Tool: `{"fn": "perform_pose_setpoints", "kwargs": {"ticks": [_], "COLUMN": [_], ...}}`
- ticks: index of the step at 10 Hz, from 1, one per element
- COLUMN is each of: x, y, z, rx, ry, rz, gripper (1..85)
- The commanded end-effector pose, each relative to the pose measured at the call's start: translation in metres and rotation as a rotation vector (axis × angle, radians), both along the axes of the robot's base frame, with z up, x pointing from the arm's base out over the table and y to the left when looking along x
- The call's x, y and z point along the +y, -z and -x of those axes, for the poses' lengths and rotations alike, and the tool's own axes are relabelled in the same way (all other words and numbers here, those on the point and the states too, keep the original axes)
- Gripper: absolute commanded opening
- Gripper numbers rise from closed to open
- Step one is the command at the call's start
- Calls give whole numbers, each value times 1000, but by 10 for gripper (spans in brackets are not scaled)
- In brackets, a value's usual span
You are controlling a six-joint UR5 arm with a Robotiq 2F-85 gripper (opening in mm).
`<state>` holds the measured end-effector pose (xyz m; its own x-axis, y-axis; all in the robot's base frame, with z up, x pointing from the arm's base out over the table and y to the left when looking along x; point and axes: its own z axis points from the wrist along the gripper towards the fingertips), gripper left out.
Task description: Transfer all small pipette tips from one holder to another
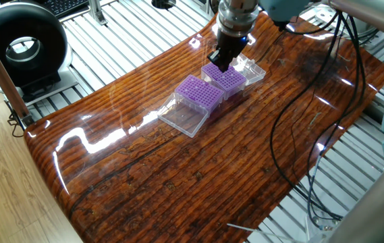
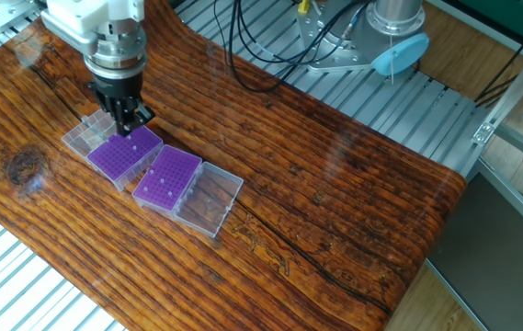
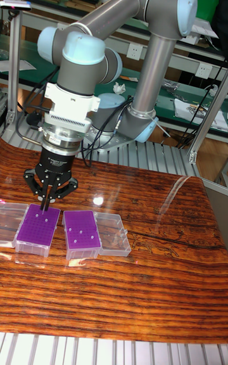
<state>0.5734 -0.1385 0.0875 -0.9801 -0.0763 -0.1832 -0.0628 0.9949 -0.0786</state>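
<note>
One fixed view
Table: glossy wood-grain top (image 1: 198, 169).
Racks: two purple grid racks side by side near the far middle, far rack (image 1: 223, 76) and near rack (image 1: 200, 93), edges touching or nearly so.
Lids: each rack has a clear lid lying open and flat, one beyond the far rack (image 1: 252, 69), one in front of the near rack (image 1: 185, 118).
Gripper: (image 1: 221, 65) points straight down over the far side of the far rack; fingers close together; too small to tell whether anything is pinched.
Tips: not resolved here.
Also: black ring-shaped device (image 1: 21, 47) off the table, upper left; black cables (image 1: 299, 128) trail over the right side.

The other fixed view
Gripper: (image 2: 128, 124) over the far edge of the left rack (image 2: 125, 154), next to its clear lid (image 2: 88, 134); fingers nearly closed; tip between them not discernible.
Tips: pale dots, a few on the left rack (image 2: 134, 148), a few on the right rack (image 2: 163, 178).
Right rack: (image 2: 168, 177), its lid (image 2: 210, 202) open towards the right.

Tall fixed view
Gripper: (image 3: 45, 203) just above the top edge of the left rack (image 3: 38, 227); a thin dark finger (image 3: 45, 199) reaches down to the grid; held object cannot be told.
Tips: about two white dots on the left rack (image 3: 42, 217); about four on the right rack (image 3: 78, 233).
</note>
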Motion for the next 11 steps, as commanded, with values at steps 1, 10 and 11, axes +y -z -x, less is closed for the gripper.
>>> {"fn": "perform_pose_setpoints", "kwargs": {"ticks": [1,10,11], "x": [-3,-7,-7], "y": [2,7,8], "z": [-8,-16,-15], "rx": [-19,-52,-52], "ry": [-19,-24,-22], "rz": [-9,-31,-31], "gripper": [13,13,13]}}
